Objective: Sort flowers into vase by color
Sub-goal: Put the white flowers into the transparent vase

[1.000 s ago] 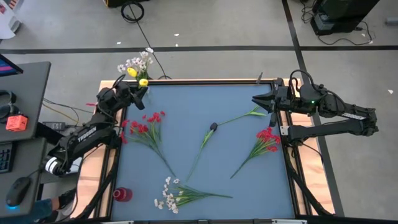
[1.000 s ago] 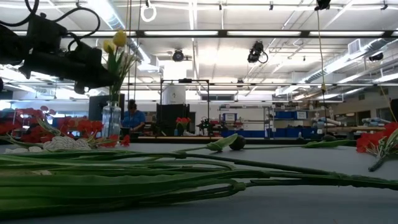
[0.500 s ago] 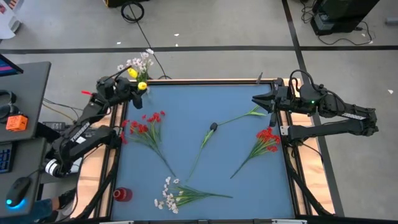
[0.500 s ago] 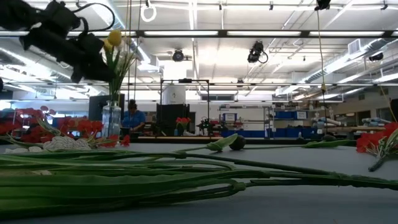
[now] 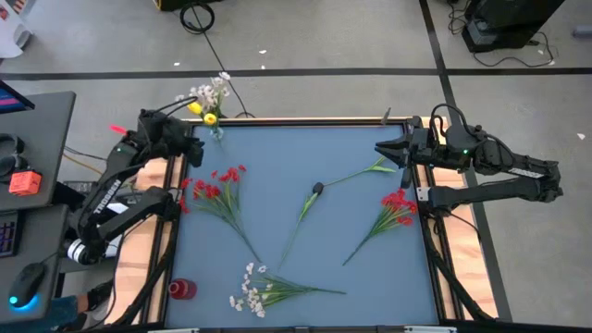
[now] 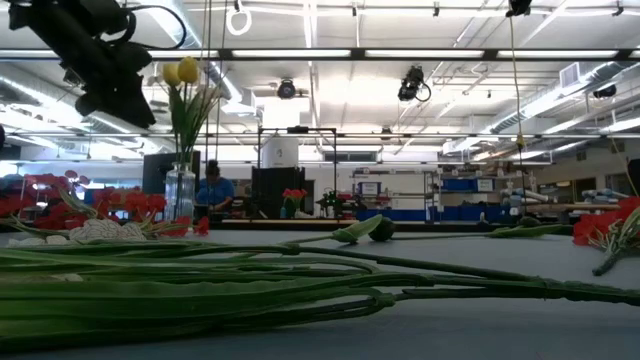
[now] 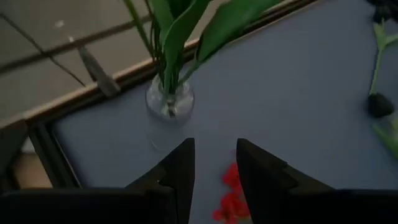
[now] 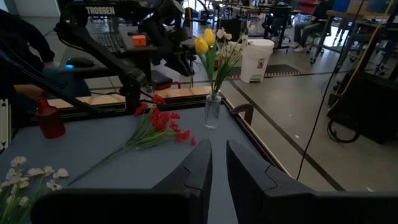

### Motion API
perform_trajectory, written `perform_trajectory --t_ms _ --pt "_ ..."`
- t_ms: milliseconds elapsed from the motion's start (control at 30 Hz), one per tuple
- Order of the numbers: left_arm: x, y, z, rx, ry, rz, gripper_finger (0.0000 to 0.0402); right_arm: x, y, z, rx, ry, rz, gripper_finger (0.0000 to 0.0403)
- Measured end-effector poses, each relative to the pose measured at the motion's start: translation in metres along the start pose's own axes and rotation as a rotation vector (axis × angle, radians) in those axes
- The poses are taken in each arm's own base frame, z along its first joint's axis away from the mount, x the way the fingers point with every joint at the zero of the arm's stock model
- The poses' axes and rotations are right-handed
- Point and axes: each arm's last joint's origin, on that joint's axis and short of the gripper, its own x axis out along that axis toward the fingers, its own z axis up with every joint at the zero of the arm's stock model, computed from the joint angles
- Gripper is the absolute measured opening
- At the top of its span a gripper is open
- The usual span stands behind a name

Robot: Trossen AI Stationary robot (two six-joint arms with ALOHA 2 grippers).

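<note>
A clear glass vase [image 5: 215,132] stands at the table's far left corner and holds yellow tulips [image 6: 180,72] and white blossoms [image 5: 208,92]. It also shows in the left wrist view as the vase [image 7: 169,99]. My left gripper [image 5: 191,150] is open and hovers above the table just left of the vase, holding nothing. On the blue mat lie a red sprig [image 5: 217,190], a dark-budded sprig [image 5: 314,191], a second red sprig [image 5: 396,208] and a white sprig [image 5: 254,291]. My right gripper [image 5: 384,151] is nearly closed and waits at the right edge, near the far side.
A small red vase [image 5: 182,289] stands at the near left corner. A wooden frame [image 5: 296,119] borders the mat. In the low view, long green stems [image 6: 250,285] lie across the foreground. A person [image 6: 212,190] is in the room far behind the table.
My left gripper has risen and drawn back from the vase toward the table's left edge. The yellow tulips stay upright in the vase. My right arm has kept still.
</note>
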Motion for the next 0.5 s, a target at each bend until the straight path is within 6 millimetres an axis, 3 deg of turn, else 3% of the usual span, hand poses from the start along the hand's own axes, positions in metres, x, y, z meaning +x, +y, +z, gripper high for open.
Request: perform_trajectory --t_ms 333,500 --pt "-0.029 -0.027 0.005 -0.027 0.136 -0.137 0.0116 0.0 0.0 0.0 0.0 0.0 0.0 0.0058" --pt "-0.033 -0.047 -0.002 -0.098 0.226 -0.264 0.0107 0.0 0.0 0.0 0.0 0.0 0.0 0.0058"
